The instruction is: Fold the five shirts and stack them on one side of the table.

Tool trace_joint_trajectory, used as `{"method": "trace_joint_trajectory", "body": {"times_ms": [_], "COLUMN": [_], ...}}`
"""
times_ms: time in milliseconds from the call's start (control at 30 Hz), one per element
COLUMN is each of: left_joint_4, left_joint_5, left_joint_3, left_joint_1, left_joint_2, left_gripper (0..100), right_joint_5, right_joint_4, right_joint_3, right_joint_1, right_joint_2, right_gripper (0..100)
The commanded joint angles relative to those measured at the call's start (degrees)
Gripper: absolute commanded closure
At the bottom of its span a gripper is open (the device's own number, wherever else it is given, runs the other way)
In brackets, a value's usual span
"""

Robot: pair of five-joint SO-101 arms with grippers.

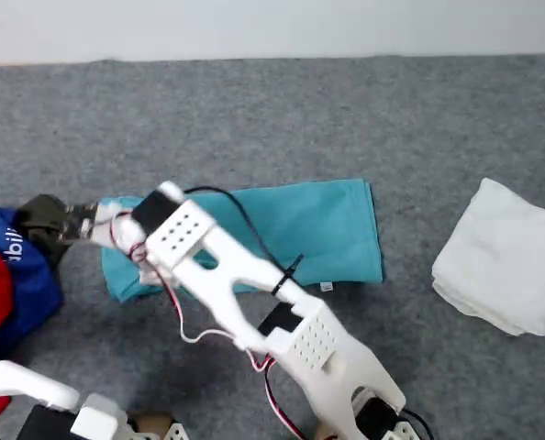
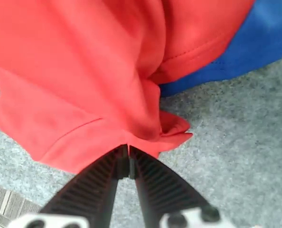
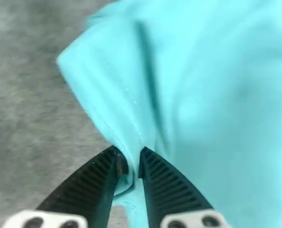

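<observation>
Teal shirt (image 1: pixel 318 229) spread mid-table, end fold pinched by right gripper (image 3: pixel 129 160); red shirt (image 2: pixel 74 71) bunched against blue shirt (image 2: pixel 255 38), hem below shut, empty left gripper (image 2: pixel 129 151). Fabric judged soft, light, limp — best taken at hems, corners.

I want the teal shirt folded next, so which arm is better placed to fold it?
Right. The right arm's jaws are shut on the teal shirt's edge, so it could likely pull it over. The left arm's jaws are shut and empty above the red shirt, beside the blue shirt.
</observation>
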Motion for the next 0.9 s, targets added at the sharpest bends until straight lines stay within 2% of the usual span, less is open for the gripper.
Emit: {"method": "trace_joint_trajectory", "body": {"times_ms": [0,300,533,867], "left_joint_4": [0.3,0.5,0.4,0.3], "left_joint_5": [-0.7,-0.5,-0.5,-0.5], "left_joint_3": [-1.7,-1.6,-1.5,-1.5], "left_joint_1": [0.3,3.4,3.6,3.7], "left_joint_2": [-0.2,-0.3,-0.2,-0.2], "left_gripper": [99,99,99,99], "right_joint_5": [0.5,0.5,0.1,0.2], "right_joint_4": [-2.4,-7.2,-10.8,-14.1], "right_joint_3": [-3.7,-3.7,-3.7,-3.7], "right_joint_1": [3.4,7.2,9.9,13.9], "right_joint_2": [-0.8,2.7,4.2,5.4], "right_gripper": [98.7,98.1,84.4,84.3]}}
